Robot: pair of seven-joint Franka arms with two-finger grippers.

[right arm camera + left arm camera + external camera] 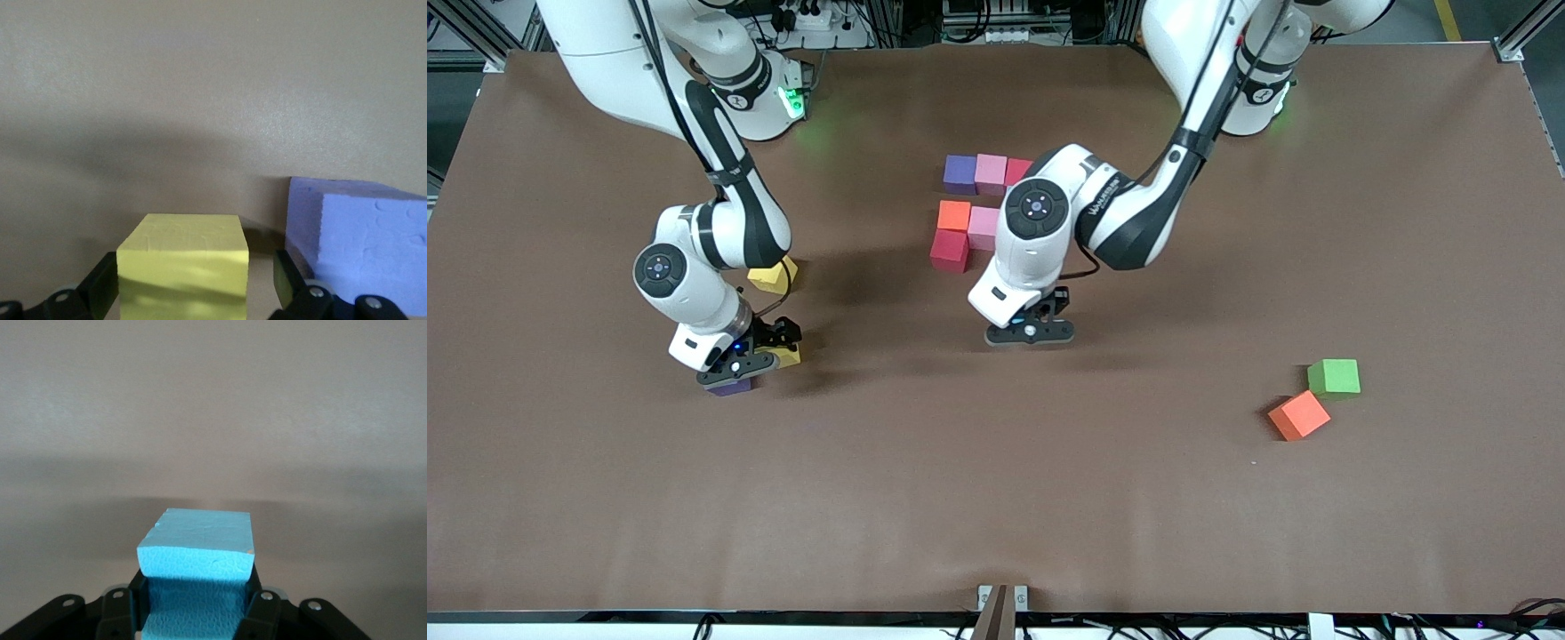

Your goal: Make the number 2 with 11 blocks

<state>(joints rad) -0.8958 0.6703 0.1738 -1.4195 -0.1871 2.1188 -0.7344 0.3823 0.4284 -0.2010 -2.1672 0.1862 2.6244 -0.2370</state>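
Brown desk point(1227, 533) carries a partial number 2 point(971, 213) of touching cubes mid-desk, toward the bases. The left tool point(1029, 332), over bare desk nearer the camera, clamps a blue block point(197, 550). The right tool point(740, 364) stands wide around a yellow block point(181, 263), beside a purple block point(363, 233).

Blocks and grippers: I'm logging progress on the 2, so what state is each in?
left gripper, shut on the blue cube, over bare table.
right gripper, open, straddling a yellow cube on the table.
purple-blue cube, loose beside that yellow cube.
number 2, partly built; six cubes show beside the left arm.
orange cube, loose, toward the left arm's end.
green cube, loose beside the orange cube.
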